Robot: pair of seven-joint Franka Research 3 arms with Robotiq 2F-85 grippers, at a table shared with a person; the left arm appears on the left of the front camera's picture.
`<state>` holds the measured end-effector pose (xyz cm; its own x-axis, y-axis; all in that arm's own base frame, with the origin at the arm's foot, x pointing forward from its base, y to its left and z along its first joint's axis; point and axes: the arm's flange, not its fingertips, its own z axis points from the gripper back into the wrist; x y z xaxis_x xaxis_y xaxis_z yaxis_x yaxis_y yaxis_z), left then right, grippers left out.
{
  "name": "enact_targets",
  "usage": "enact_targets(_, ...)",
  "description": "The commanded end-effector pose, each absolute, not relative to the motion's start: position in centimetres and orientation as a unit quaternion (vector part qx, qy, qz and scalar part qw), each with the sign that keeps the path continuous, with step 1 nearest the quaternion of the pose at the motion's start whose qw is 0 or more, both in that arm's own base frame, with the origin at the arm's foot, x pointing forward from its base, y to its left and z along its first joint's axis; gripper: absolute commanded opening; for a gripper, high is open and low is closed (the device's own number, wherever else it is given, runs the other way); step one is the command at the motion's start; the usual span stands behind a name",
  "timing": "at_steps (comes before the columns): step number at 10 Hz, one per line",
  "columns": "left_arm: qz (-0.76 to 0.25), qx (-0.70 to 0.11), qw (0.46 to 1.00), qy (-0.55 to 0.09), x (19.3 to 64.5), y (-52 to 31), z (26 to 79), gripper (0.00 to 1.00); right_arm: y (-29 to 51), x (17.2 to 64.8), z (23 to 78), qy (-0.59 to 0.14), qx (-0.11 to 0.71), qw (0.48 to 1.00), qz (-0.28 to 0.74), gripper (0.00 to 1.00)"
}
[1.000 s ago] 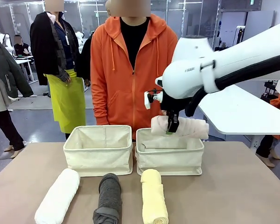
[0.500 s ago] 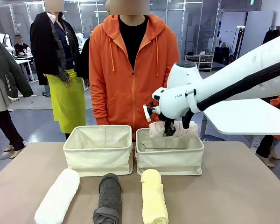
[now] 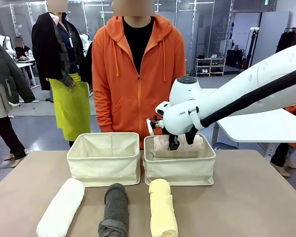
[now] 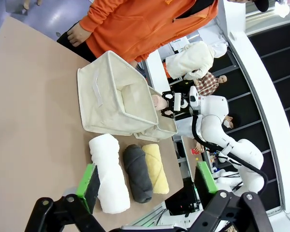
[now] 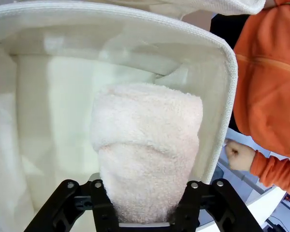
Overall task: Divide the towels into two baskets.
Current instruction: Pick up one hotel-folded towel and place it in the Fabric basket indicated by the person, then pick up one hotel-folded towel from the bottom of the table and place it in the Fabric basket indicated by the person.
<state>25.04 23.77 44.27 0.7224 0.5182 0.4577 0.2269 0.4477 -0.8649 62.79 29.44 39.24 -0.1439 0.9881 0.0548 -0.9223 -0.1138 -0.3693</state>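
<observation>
Four plain towels, no print on any: a white towel (image 3: 60, 207), a dark grey towel (image 3: 114, 210), a pale yellow towel (image 3: 163, 215) and a pale pink towel (image 5: 147, 145). The left basket (image 3: 104, 165) and right basket (image 3: 180, 170) are both unpatterned cream canvas. The bench (image 3: 246, 197) is a flat tan-brown. The right arm (image 3: 227, 96) is white with a black strip, and the left pincer (image 4: 147, 180) is black with green pads (image 4: 88, 181). The person's hoodie (image 3: 138, 84) is bright orange over black.

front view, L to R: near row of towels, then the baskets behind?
Near row: white towel → grey towel → yellow towel. Behind: left basket → right basket, pink towel in it.
</observation>
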Motion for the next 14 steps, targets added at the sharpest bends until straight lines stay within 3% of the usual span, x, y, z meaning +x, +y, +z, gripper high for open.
enact_targets(1, 0.089, -0.523, 0.762, -0.371, 25.08, 24.0, 44.37, 1.0, 29.68, 63.44, 39.78, -0.165, -0.111, 0.656, 0.728, 0.72)
enact_targets(2, 0.089, -0.523, 0.762, -0.371, 25.08, 24.0, 44.37, 1.0, 29.66, 63.41, 39.71, -0.164, -0.112, 0.655, 0.729, 0.94)
enact_targets(3, 0.089, -0.523, 0.762, -0.371, 25.08, 24.0, 44.37, 1.0, 29.73, 63.34, 39.64, -0.161, -0.114, 0.656, 0.728, 1.0)
enact_targets(14, 0.089, -0.523, 0.762, -0.371, 25.08, 24.0, 44.37, 1.0, 29.39, 63.43, 39.51, -0.162, -0.111, 0.647, 0.737, 1.0)
